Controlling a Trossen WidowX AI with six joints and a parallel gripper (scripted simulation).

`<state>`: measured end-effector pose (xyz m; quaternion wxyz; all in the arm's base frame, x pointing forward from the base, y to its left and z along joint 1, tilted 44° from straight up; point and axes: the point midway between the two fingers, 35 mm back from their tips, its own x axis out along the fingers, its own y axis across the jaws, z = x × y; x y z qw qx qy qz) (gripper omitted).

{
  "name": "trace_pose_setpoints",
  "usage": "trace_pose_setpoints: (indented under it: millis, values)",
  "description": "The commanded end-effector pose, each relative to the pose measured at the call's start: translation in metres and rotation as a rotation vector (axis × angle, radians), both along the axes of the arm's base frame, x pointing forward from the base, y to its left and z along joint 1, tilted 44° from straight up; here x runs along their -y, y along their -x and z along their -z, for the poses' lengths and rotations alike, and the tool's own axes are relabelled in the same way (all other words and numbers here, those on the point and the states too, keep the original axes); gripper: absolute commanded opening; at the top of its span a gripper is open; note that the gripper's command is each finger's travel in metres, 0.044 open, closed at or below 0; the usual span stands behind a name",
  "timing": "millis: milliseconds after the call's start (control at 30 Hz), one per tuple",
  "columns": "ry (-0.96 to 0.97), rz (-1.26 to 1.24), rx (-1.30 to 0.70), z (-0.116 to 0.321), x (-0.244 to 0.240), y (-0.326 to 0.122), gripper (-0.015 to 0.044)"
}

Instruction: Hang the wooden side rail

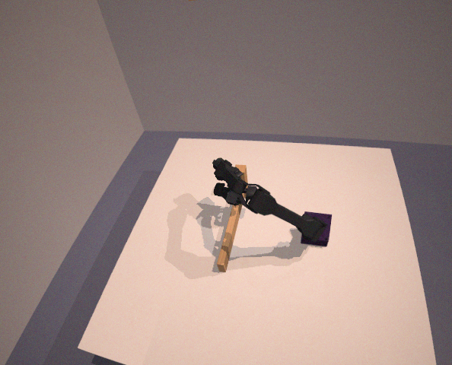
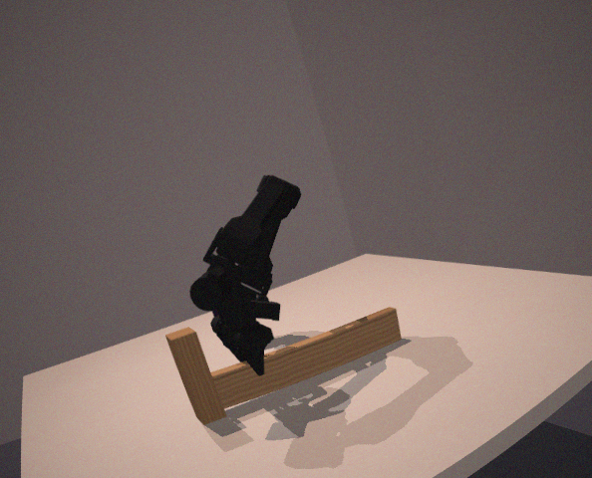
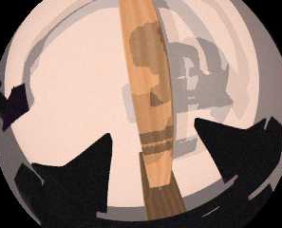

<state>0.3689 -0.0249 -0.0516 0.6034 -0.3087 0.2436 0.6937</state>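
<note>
The wooden side rail point(image 1: 231, 223) point(image 2: 337, 347) point(image 3: 147, 52) stands on its narrow edge, its far end on the table. Its near end meets the face of the upright wooden headboard post point(image 1: 240, 168) point(image 2: 190, 372) point(image 3: 163, 206). In the exterior view the rail's lower edge is slightly above the table at the post. A tiny grey spot shows at the joint in the wrist view; the hooks, pins and slot are otherwise hidden. My gripper point(image 2: 262, 358) point(image 3: 155, 129) is open, one finger on each side of the rail near the post, with gaps to both sides.
The dark purple base block point(image 1: 323, 223) point(image 3: 18, 106) stands to one side of the rail, with the arm point(image 1: 287, 214) reaching from it over the rail. The pale table top point(image 1: 281, 306) point(image 2: 106, 401) carries shadows of the arm and rail.
</note>
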Motion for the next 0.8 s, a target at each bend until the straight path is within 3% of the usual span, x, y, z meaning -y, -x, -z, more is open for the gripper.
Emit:
trace_pose_setpoints:
  millis: [0, 267, 767]
  values:
    - [0.006, -0.005, 0.004, -0.005, 0.005, -0.001, 0.044]
    - [0.004, -0.005, 0.003, -0.026, -0.017, 0.004, 0.044]
    - [0.008, -0.017, 0.005, -0.024, -0.016, 0.003, 0.044]
